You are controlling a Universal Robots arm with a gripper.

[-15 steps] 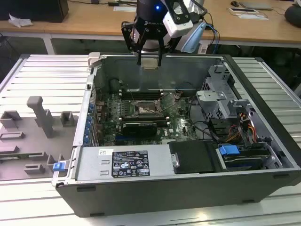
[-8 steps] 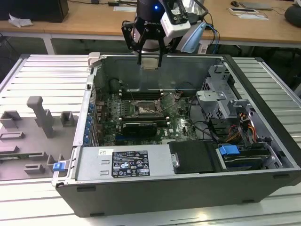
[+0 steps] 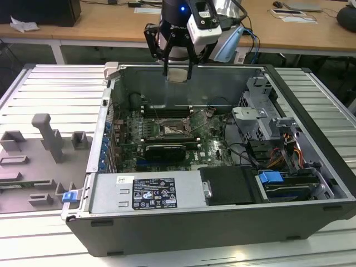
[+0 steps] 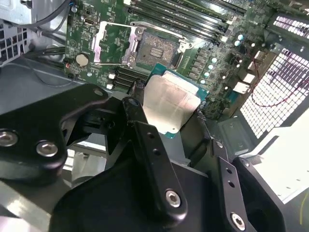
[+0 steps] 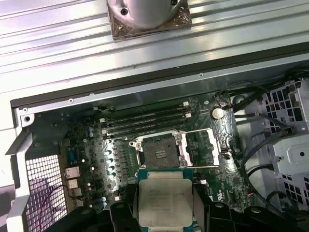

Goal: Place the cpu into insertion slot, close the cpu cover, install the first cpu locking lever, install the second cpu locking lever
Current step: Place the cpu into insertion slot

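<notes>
Ribbed metal table (image 3: 50, 89) under open computer case (image 3: 167, 239), desks (image 3: 111, 22) behind. I had gripper (image 3: 177, 75) above case, jaws pinching cpu (image 5: 164, 205) by opposite edges, flat, I judged to square it with insertion slot (image 5: 157, 147). Chip: pale silver-beige top, teal rim. Slot lay below gripper, bare, well apart; cpu cover (image 5: 200, 147) folded open beside it.

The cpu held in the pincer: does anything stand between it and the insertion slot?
Nothing visible does. In the first wrist view the pincer holds the cpu apart from the insertion slot, whose dark centre lies bare. The cpu cover stands swung open at one side of it.
</notes>
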